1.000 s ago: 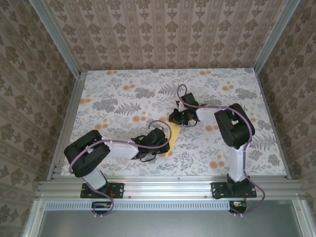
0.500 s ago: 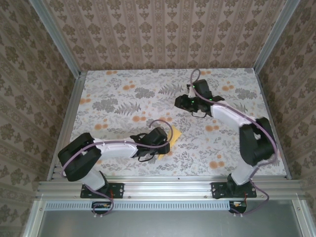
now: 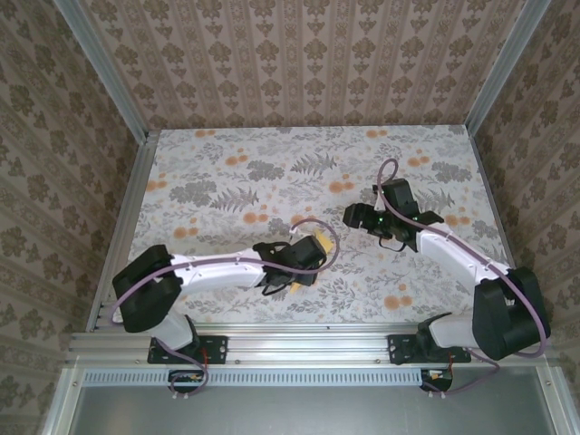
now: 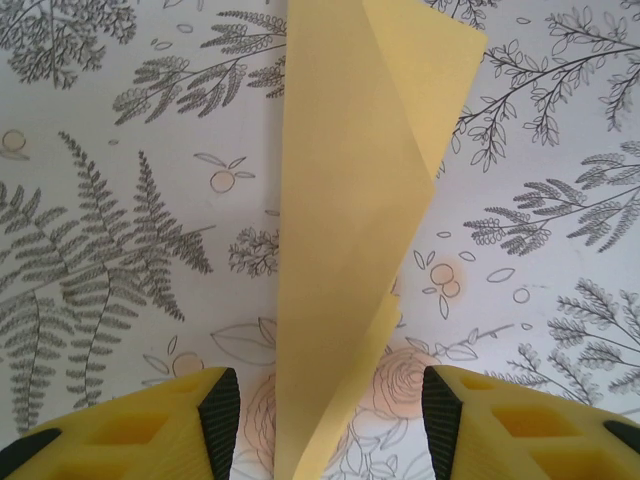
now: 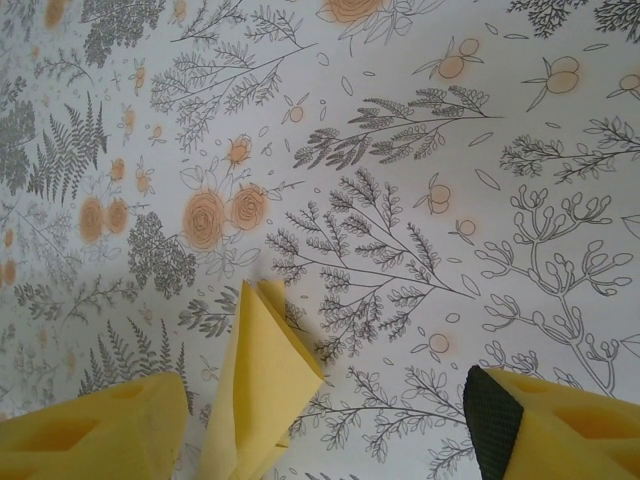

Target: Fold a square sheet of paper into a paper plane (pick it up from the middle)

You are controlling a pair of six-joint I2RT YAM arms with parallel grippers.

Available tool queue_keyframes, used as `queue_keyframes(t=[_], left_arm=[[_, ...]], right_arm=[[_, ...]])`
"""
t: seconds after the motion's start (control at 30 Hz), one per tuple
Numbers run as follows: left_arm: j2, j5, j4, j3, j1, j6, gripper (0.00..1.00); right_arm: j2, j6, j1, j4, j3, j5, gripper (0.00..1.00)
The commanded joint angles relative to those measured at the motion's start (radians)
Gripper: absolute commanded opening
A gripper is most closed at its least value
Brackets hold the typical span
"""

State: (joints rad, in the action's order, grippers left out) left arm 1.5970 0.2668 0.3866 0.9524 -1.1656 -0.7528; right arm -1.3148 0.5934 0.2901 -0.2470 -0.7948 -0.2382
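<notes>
Paper this thin will not behave like anything solid. The yellow paper (image 4: 350, 200), folded into a long narrow wedge with a crease down its length, looks light, floppy and quick to slide on the printed tabletop (image 3: 227, 181). It lies toward the middle of the tabletop's near half, with one flap standing up off the surface rather than pressed flat.

The left end effector (image 4: 326, 405) straddles the paper's narrow end with its fingers spread wide. One finger sits on either side, and neither touches the paper as far as the left wrist view shows. The right end effector (image 3: 356, 217) hangs a little apart to the right, also spread and holding nothing. From its wrist camera the folded paper shows ahead and to the left.

A sound grip, I judge, would be a pinch across the doubled layers near the middle of the crease (where the fold lends some stiffness). A loose single-layer corner would likely bend or tear. Squeezing hard risks crumpling the paper, and dragging it risks undoing the fold.
</notes>
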Motion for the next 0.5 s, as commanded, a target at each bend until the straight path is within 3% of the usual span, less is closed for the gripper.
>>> queue_keyframes(t=[0.0,0.47], left_arm=[[0.056,0.035,0.053,0.065,-0.005,0.071,0.54],[0.176,0.023,0.095,0.158,0.036,0.100,0.44]], right_arm=[[0.038,-0.009,-0.009,-0.013,0.019,0.031,0.77],[0.034,0.006,-0.014,-0.002,0.032,0.018,0.77]])
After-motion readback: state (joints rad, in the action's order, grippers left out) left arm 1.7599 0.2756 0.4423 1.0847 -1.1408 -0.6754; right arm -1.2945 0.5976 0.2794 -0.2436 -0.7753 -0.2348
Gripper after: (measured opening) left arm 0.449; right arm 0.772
